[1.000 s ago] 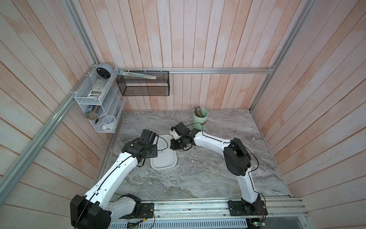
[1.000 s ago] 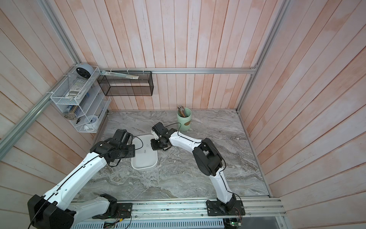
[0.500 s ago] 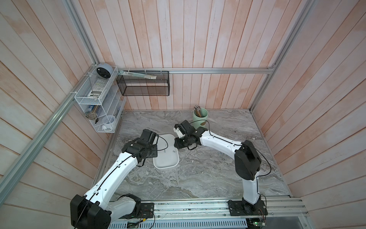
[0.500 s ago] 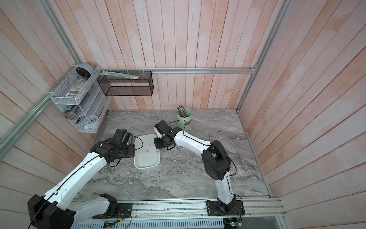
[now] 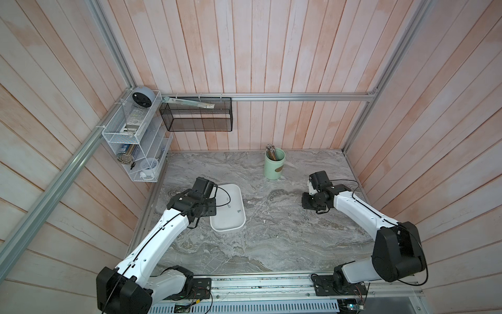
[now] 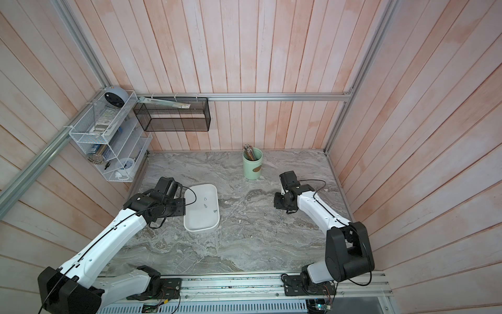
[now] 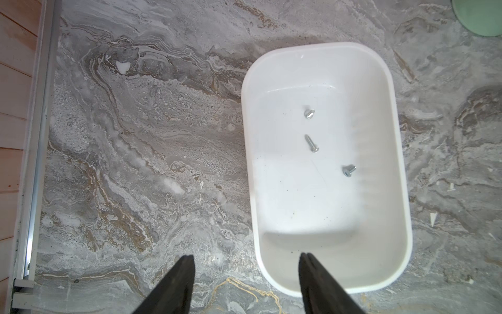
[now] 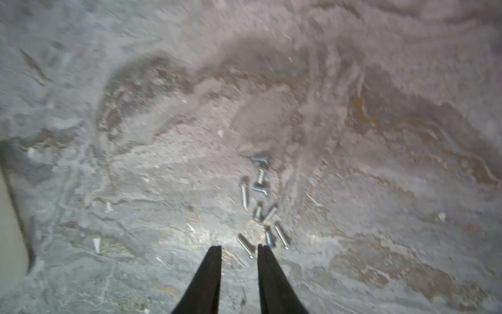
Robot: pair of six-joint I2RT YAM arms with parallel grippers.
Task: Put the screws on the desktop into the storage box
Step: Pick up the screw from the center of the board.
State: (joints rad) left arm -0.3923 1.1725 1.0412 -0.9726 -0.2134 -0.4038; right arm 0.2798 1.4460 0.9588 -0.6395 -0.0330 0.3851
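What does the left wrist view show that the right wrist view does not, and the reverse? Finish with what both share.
Only the left wrist view: the inside of the white storage box with three screws lying in it, a sliver of the green cup, the wooden wall with its metal rail, and the left claw, wide open above the box's rim.
Only the right wrist view: a cluster of loose screws on the desktop just ahead of the right claw, whose jaws stand slightly apart with nothing between them.
Both: the white storage box, only its edge in the right view, and the marble desktop, seen past the arm's own claw.
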